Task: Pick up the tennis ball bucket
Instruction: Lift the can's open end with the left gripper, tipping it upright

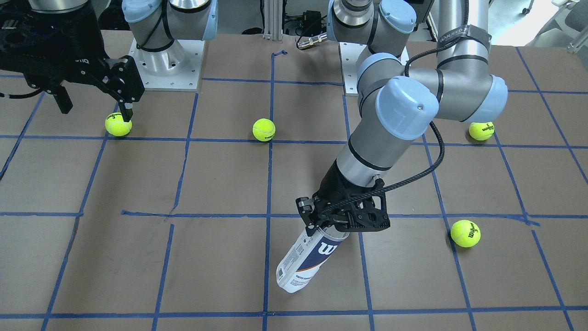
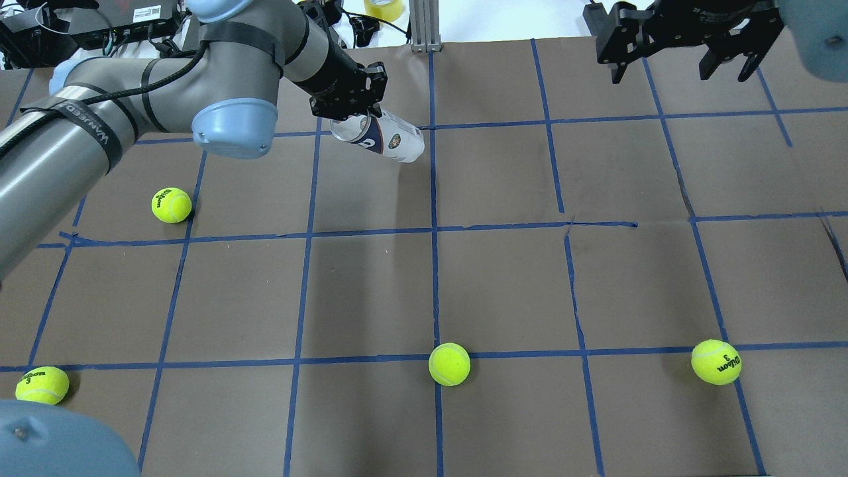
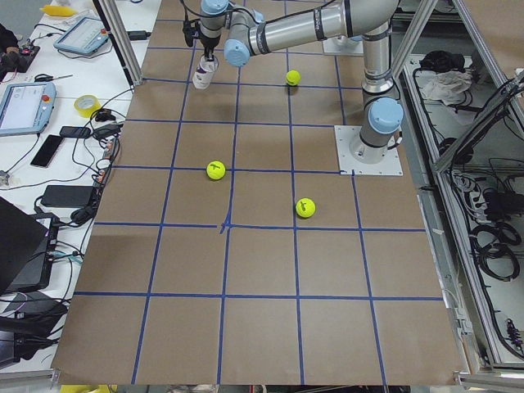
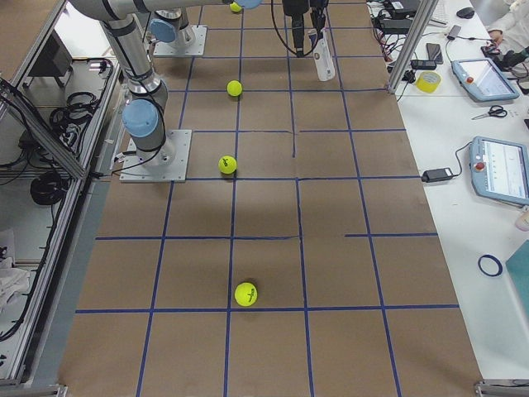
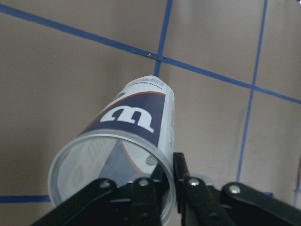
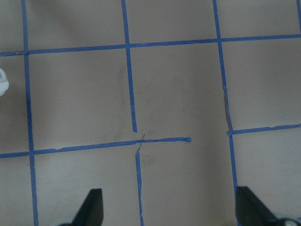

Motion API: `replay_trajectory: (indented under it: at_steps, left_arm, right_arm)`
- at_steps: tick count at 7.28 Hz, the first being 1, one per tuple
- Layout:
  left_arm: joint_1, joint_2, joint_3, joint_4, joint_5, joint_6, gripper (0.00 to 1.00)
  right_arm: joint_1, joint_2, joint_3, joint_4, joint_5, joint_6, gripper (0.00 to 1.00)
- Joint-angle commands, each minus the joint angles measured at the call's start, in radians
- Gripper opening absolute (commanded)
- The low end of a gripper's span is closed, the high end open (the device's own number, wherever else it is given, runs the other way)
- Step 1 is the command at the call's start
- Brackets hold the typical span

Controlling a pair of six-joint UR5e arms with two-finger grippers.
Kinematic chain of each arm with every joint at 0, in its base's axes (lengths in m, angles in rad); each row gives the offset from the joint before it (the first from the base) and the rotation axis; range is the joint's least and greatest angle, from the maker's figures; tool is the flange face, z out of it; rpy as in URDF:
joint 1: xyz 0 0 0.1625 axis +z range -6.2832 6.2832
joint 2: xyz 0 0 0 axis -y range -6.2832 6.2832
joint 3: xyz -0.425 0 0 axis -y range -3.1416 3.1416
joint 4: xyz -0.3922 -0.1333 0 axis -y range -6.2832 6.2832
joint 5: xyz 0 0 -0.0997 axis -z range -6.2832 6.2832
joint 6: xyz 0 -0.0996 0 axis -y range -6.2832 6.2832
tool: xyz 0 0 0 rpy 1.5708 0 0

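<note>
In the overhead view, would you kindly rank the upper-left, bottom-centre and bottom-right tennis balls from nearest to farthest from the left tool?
From the left tool, which grips the tennis ball bucket:
1. The upper-left ball, at the view's left.
2. The bottom-centre ball, on the middle tape line.
3. The bottom-right ball, far across on the right.

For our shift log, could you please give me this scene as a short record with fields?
left gripper: shut on the open rim of the tennis ball bucket
bucket pose: tilted, no ball visible inside; clearance from the table unclear
right gripper: open, empty, above the table
tennis balls: four, loose on the table
</note>
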Motion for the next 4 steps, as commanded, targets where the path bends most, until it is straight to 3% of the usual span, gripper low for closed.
replay_trajectory:
  at_steps: [1, 2, 3, 4]
  left_arm:
    - [-0.057, -0.004, 0.083, -0.203, 0.137, 0.149, 0.0]
    - [-0.075, -0.016, 0.141, -0.313, 0.154, 0.153, 0.0]
    - [-0.076, -0.03, 0.163, -0.331, 0.225, 0.186, 0.0]
    - [-0.083, -0.056, 0.168, -0.266, 0.237, 0.199, 0.0]
  right_arm:
    - [0.001, 0.0, 0.0, 0.003, 0.002, 0.008, 1.0]
    - [0.001, 0.0, 0.0, 0.001, 0.002, 0.006, 1.0]
    - [0.001, 0.0, 0.0, -0.004, 0.001, 0.006, 1.0]
    - [0.003, 0.0, 0.001, -0.004, 0.01, 0.009, 1.0]
